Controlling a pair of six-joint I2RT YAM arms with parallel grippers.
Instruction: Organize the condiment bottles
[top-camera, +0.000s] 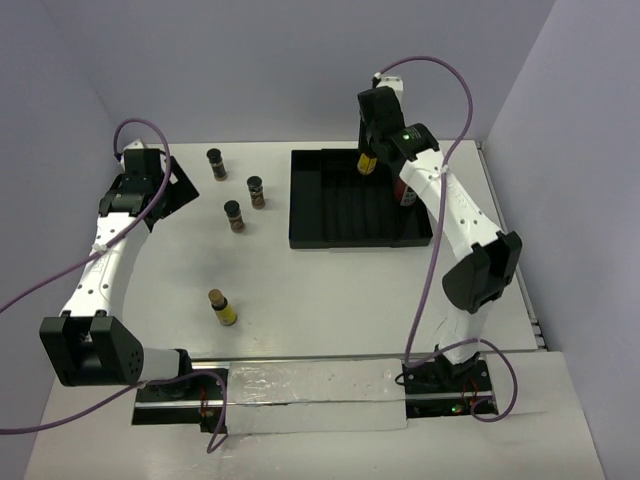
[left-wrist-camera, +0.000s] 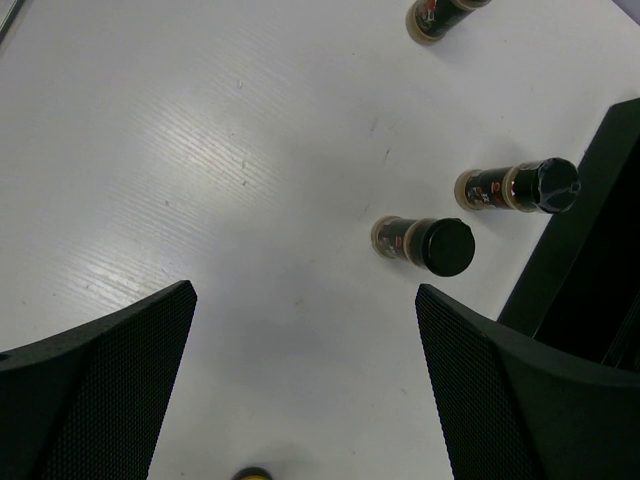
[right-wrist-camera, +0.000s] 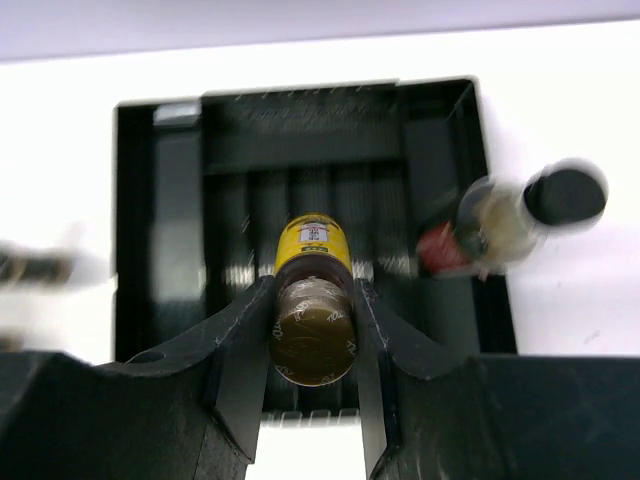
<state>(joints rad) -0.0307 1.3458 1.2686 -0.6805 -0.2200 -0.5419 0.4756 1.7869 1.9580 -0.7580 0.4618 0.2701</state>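
Yellow bottle (right-wrist-camera: 312, 252) tight in right end effector (right-wrist-camera: 312, 296) over black tray (top-camera: 302, 200); left end effector (left-wrist-camera: 305, 298) apart.

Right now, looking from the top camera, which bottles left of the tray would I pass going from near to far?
yellow bottle → near dark bottle → middle dark bottle → far dark bottle

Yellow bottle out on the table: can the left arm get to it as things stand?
Probably yes. The left gripper is open and empty, and the yellow bottle sits alone, well apart from the dark bottles, with nothing lying between gripper and bottle.
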